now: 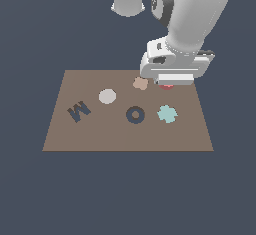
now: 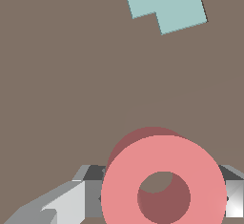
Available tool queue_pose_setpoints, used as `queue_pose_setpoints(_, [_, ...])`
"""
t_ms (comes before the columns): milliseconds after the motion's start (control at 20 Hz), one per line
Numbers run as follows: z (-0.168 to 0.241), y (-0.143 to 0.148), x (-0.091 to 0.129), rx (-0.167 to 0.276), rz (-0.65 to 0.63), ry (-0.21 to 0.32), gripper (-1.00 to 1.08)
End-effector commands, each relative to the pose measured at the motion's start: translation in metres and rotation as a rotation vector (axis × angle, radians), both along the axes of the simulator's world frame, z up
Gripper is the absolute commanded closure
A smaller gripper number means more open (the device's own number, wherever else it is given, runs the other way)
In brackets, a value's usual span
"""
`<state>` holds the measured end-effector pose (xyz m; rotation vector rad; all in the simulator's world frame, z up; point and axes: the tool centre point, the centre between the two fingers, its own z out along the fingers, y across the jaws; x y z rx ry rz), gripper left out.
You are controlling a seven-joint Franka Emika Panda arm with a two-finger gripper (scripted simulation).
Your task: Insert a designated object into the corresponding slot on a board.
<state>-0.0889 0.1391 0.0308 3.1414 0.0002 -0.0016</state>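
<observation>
The coral-red ring (image 2: 124, 185) sits between my gripper's (image 2: 163, 197) two grey fingers (image 2: 93, 194), which touch it on both sides. In the exterior view only a red sliver of the ring (image 1: 166, 86) shows under the gripper (image 1: 167, 84), at the far edge of the brown board (image 1: 125, 136). I cannot tell whether the ring rests on the board or hangs just above it. The dark navy O-shaped slot (image 1: 135, 114) lies nearer the board's front, toward the exterior view's left of the gripper, with nothing in it.
A teal cross-shaped piece (image 1: 167, 114) (image 2: 171, 1) lies beside the slot, on the exterior view's right. A tan lobed piece (image 1: 140, 83) sits just left of the gripper. A pale round disc (image 1: 107, 96) and a dark M-shaped recess (image 1: 78, 111) lie further left.
</observation>
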Motion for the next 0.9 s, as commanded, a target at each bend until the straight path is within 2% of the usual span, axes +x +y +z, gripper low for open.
queue_pose_setpoints(0, [-0.0009, 0.0000, 0.0004, 0.000, 0.000, -0.001, 1.08])
queue_pose_setpoints(850, [0.0003, -0.0044, 0.0016, 0.000, 0.027, -0.001, 1.08])
